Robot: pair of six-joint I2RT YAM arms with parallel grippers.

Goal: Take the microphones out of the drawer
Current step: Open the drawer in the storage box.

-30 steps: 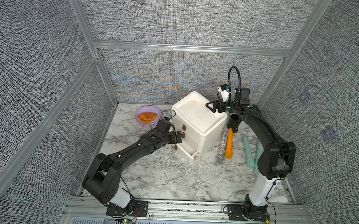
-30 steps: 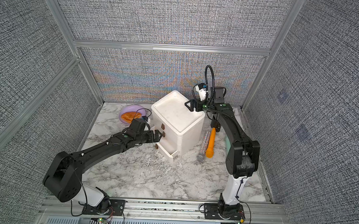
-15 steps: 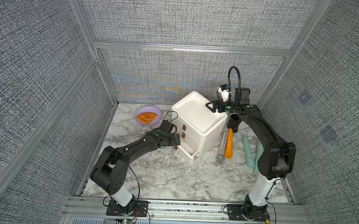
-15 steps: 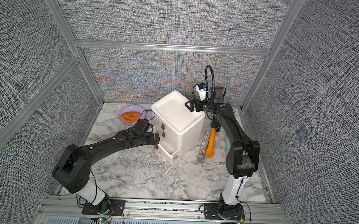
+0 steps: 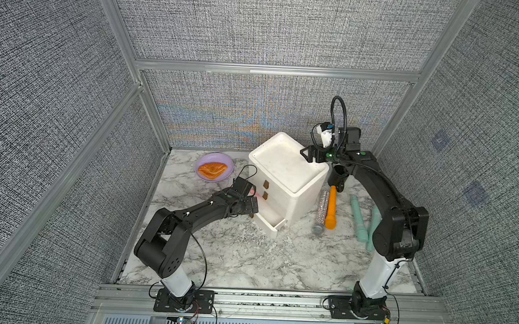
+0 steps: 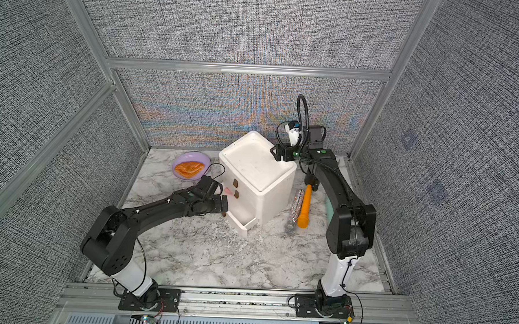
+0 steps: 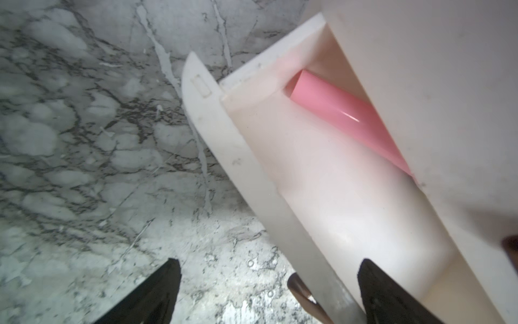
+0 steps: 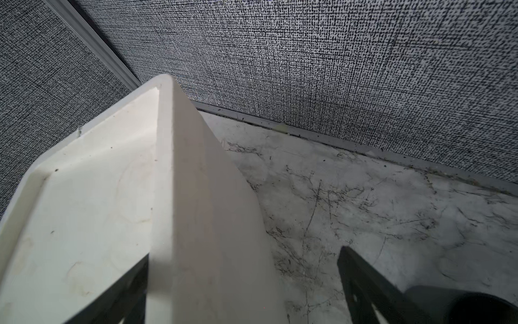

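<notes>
The white drawer unit [image 5: 285, 167] [image 6: 255, 165] stands mid-table with its bottom drawer [image 5: 269, 220] [image 6: 242, 220] pulled out. In the left wrist view a pink microphone [image 7: 336, 117] lies in that drawer, its far end hidden under the cabinet. My left gripper [image 5: 254, 206] [image 7: 270, 263] is open and straddles the drawer's front panel: one finger is inside the drawer, the other outside beside the brown handle [image 7: 302, 291]. My right gripper [image 5: 308, 154] [image 8: 245, 254] is open over the unit's top rear edge, one finger above the top and one off its side.
An orange microphone [image 5: 330, 211] and a glittery silver one [image 5: 321, 212] lie on the marble right of the unit, with teal ones [image 5: 358, 215] under the right arm. A purple plate [image 5: 215, 156] with a pastry sits at the back left. Mesh walls enclose the table.
The left arm has folded its elbow upward and its gripper has shifted slightly down onto the open drawer's front. The right arm has not moved.
</notes>
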